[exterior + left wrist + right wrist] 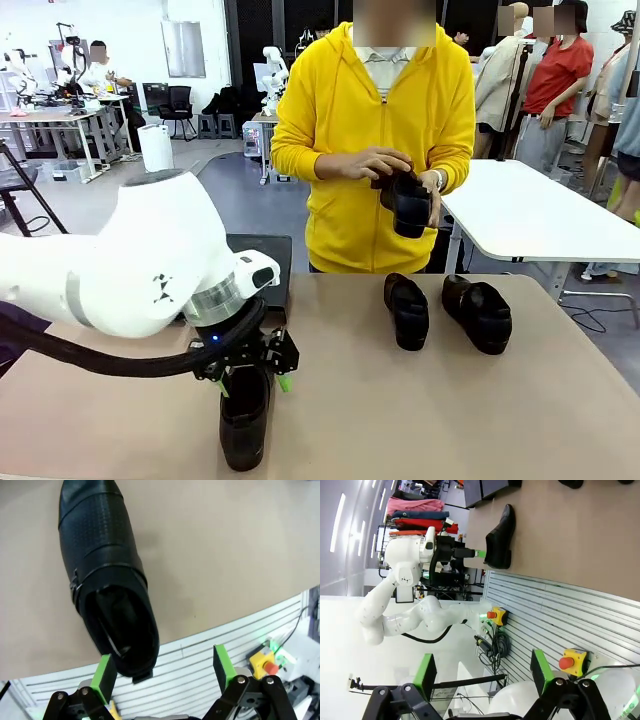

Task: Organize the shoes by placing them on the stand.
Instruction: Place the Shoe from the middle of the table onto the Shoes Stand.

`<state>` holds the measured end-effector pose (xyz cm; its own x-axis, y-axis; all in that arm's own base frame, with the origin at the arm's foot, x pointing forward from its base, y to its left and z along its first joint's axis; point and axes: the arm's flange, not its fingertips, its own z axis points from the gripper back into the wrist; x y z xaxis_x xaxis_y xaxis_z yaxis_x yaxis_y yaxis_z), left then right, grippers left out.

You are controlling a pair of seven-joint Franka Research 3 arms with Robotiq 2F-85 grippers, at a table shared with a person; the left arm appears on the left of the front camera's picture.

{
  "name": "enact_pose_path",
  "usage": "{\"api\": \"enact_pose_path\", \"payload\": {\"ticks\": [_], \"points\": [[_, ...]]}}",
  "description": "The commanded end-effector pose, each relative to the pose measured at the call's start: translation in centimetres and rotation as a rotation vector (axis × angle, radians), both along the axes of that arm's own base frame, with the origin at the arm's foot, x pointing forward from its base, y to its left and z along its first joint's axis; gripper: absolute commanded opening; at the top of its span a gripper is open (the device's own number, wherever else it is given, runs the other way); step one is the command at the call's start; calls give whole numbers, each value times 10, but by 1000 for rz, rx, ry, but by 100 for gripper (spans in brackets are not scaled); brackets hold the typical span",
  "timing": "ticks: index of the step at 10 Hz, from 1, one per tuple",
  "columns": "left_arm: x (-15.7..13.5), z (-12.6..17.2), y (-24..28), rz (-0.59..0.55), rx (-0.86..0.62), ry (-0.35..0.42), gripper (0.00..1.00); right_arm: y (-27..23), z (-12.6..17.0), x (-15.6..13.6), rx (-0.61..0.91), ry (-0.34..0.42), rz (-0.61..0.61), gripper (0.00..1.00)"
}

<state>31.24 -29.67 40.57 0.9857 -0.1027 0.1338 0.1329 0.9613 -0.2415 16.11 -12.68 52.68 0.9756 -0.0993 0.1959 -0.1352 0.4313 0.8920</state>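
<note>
nearest black leather slip-on shoe (245, 425) (107, 575) (501, 535) standing on its sole at the robot's edge of the tan table (400, 410), toe away from the robot's side, heel opening directly under the left gripper (252, 385) (165, 672); heel inside the finger gap, close against one green pad (105, 677), contact not determinable. left jaws spread wide, nothing clamped. right gripper (482, 672) facing the slatted aluminium frame (560, 605) below the table edge, jaws wide apart and empty. second shoe (408, 312) and third shoe (478, 315) side by side farther across the table, well apart from both grippers. fourth shoe (410, 202) held in the person's hands (375, 163) at the far side, yellow hoodie above. flat black stand panel (265, 255) partly hidden behind the left arm. white table (530, 210) and open workshop floor beyond.
</note>
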Motion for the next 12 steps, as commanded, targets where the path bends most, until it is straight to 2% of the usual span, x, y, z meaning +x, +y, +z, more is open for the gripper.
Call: {"api": "enact_pose_path", "payload": {"ticks": [1,4,7,8,9,12], "points": [[4,-23,-15,52,43,-23,100,-2,3,0,19,-31,7,100],[15,-58,-28,87,52,1,100,-2,3,0,19,-31,7,100],[17,-64,-30,101,60,-5,100,-2,3,0,19,-31,7,100],[18,-65,-31,120,97,15,41,-2,3,0,19,-31,7,100],[18,-65,-31,134,108,9,0,-2,3,0,19,-31,7,100],[13,-61,-32,157,155,13,0,-2,3,0,19,-31,7,100]]}}
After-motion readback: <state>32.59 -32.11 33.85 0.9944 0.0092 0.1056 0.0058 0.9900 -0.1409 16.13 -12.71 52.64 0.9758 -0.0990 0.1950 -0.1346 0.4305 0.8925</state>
